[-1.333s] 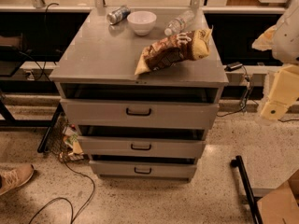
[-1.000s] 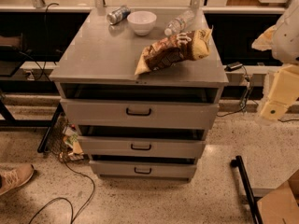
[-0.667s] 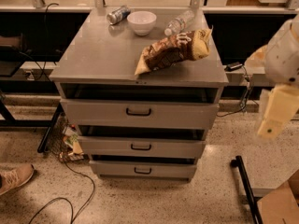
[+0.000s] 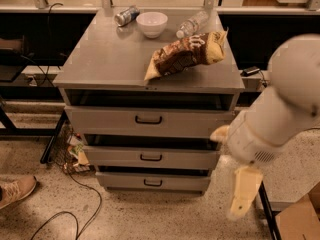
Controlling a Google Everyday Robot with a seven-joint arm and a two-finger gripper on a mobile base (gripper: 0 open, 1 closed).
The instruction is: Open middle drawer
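Three drawers (image 4: 148,119) (image 4: 151,157) (image 4: 152,182), one bowl (image 4: 151,23), can (image 4: 126,15), bottle (image 4: 192,24), bag (image 4: 187,54) — one gripper (image 4: 231,171) low right.

Speckled terrazzo floor (image 4: 150,215) under warm light, black cable (image 4: 100,199) looping across, cardboard box (image 4: 300,219) at right.

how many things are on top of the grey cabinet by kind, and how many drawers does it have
silver drink can: 1
white bowl: 1
clear plastic bottle: 1
brown and yellow snack bag: 1
grey metal drawers: 3 (top drawer, middle drawer, bottom drawer)
total: 7
The gripper hangs at the lower right beside the cabinet, apart from the middle drawer.
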